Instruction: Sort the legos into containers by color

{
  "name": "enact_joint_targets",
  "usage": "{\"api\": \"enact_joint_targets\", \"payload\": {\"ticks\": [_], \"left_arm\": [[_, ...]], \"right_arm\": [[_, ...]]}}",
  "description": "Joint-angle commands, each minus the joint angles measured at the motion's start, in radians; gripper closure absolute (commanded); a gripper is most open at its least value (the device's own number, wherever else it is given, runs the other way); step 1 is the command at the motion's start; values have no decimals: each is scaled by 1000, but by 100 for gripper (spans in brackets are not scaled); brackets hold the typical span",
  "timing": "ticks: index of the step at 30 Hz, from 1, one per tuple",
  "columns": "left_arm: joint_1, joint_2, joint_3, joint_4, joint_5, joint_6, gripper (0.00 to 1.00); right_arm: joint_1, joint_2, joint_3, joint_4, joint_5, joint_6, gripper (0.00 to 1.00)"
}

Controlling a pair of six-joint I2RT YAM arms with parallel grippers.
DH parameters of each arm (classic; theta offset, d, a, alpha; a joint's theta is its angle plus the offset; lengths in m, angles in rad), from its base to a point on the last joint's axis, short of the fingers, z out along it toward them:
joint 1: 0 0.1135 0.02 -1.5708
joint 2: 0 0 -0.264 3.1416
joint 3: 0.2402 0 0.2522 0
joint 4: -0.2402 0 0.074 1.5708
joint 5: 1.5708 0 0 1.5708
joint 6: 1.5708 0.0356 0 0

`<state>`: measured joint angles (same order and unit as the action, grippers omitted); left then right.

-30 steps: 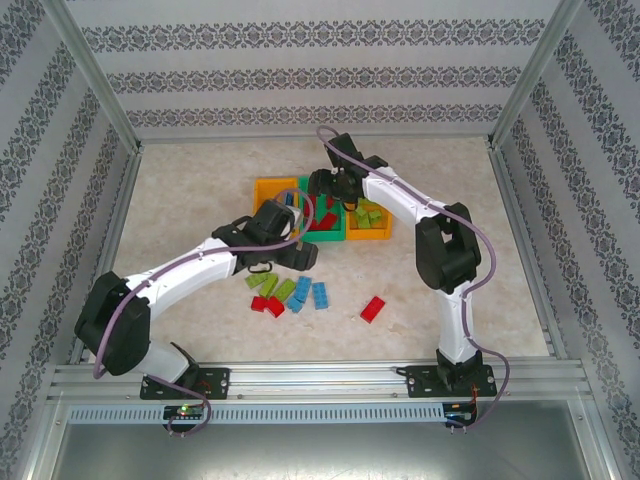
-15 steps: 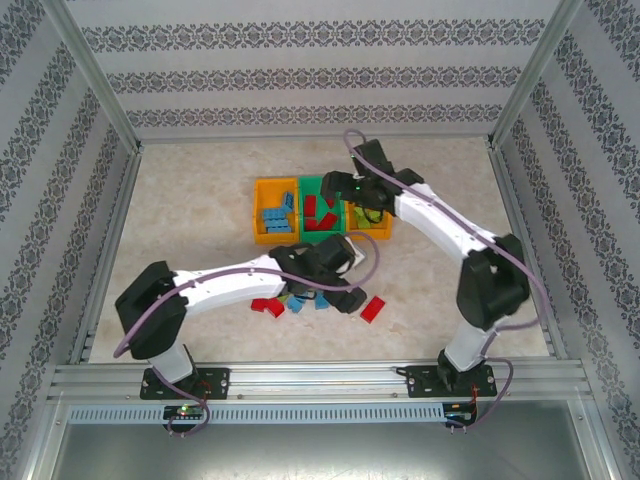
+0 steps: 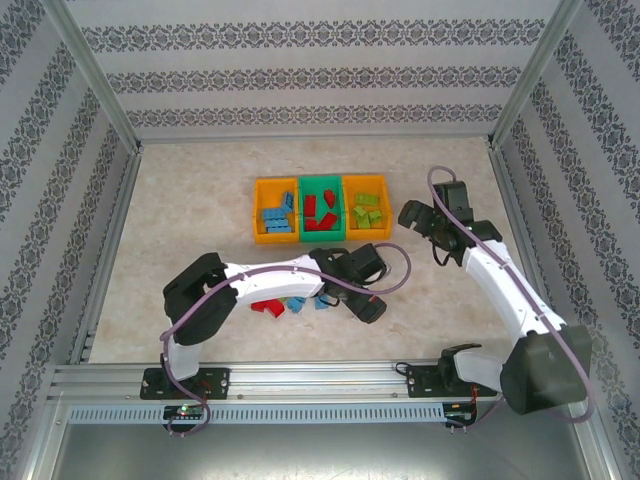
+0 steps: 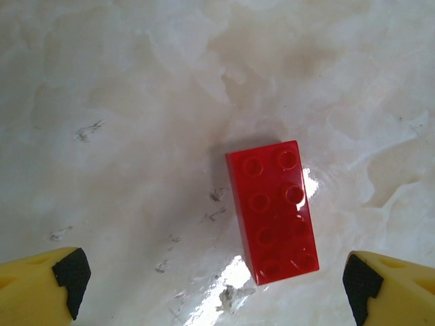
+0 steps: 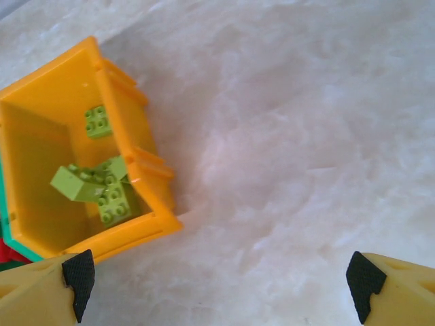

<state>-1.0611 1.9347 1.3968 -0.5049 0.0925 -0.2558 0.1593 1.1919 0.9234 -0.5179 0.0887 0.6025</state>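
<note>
Left hand [image 4: 216, 278] hovering open over a red brick [image 4: 272, 210].
Brick is lying on the bench [image 4: 122, 102] between its fingers [image 4: 41, 285]; right hand [image 5: 219, 280] is hanging open near an orange bin [image 5: 136, 142].

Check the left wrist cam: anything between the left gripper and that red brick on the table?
Nothing visible. The red brick lies flat, studs up, on the table, with no other object around it, in the gap of the open left gripper, nearer the fingertip at the picture's right.
</note>
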Motion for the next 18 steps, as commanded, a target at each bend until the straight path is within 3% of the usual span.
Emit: {"api": "enact_joint_targets", "payload": {"ticks": [1, 18], "left_arm": [[-16, 30, 52, -78, -27, -43, 3], [-17, 123, 141, -145, -56, -52, 8]], "right_arm": [[-28, -51, -41, -24, 28, 2, 2], [-58, -70, -86, -27, 27, 19, 2]]}}
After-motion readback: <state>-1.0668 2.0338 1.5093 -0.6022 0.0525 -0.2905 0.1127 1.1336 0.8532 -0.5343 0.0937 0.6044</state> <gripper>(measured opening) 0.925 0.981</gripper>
